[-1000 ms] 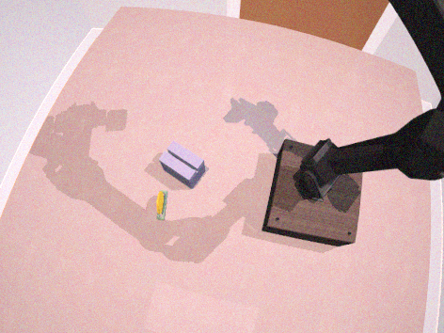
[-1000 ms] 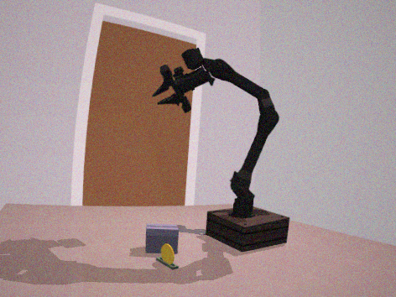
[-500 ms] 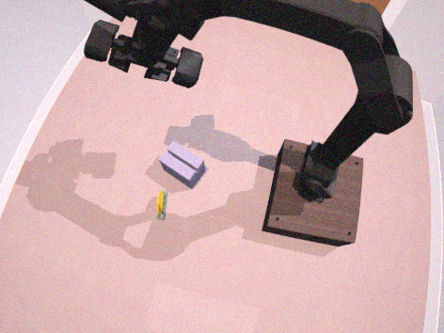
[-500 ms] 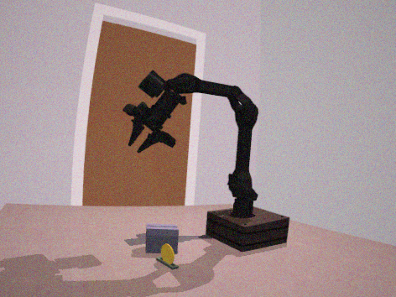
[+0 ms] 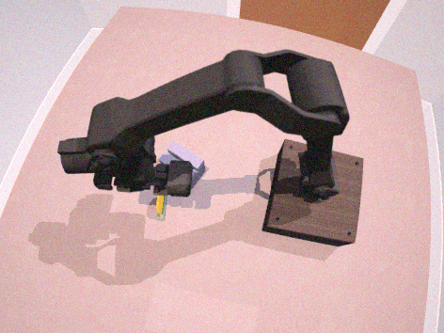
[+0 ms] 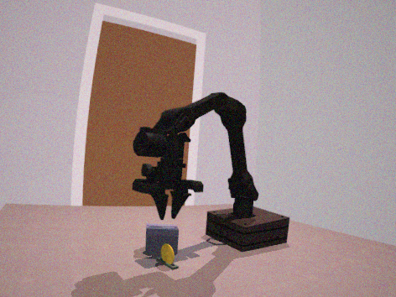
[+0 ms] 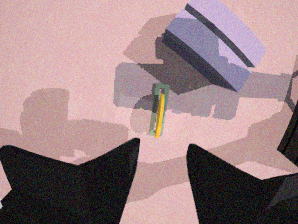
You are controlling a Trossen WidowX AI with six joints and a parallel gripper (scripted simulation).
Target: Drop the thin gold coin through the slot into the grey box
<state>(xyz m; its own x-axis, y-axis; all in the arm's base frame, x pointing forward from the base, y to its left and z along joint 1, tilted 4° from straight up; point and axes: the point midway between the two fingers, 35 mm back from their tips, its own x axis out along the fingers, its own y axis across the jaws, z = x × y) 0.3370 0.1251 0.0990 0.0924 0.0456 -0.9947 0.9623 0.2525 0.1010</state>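
Gold coin (image 5: 160, 205) (image 6: 168, 254) (image 7: 160, 116) stands on edge in its green holder (image 5: 161, 217) (image 6: 173, 266) (image 7: 152, 132) on the pink table (image 5: 212, 292) (image 6: 38, 243) (image 7: 60, 45). From the coin in the wrist view, the slotted box (image 5: 186, 157) (image 6: 162, 240) (image 7: 207, 47) lies at one o'clock. Above, the tool (image 6: 168, 218) (image 7: 164, 147) points down, fingers spread, gripping nothing.

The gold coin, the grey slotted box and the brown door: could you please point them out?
gold coin (image 7: 160, 116): wrist view, its rim
grey slotted box (image 6: 156, 241): exterior view, its side
brown door (image 6: 138, 105): exterior view, its panel
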